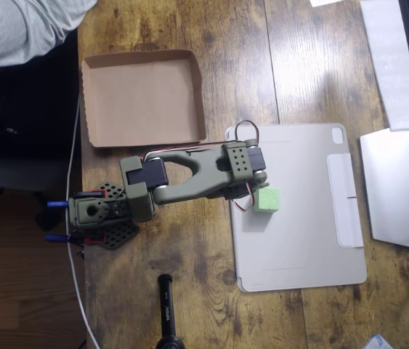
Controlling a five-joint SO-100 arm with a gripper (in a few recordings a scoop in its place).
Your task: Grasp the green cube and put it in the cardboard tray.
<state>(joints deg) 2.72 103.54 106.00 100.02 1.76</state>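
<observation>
The green cube [267, 199] is a small mint block over the left part of the grey tablet cover [302, 218], casting a shadow to its lower left. My olive gripper [256, 189] points down right beside the cube's upper left corner. Its fingers are hidden under the wrist, so I cannot tell whether they hold the cube or whether the cube rests on the cover. The cardboard tray [142, 98] lies empty at the upper left, a short way beyond the arm's elbow.
The arm's base [96, 215] stands at the table's left edge. White flat things [400, 185] and paper [389, 58] line the right side. A black post [166, 309] rises at the bottom. A person's grey sleeve [15, 29] is at the top left.
</observation>
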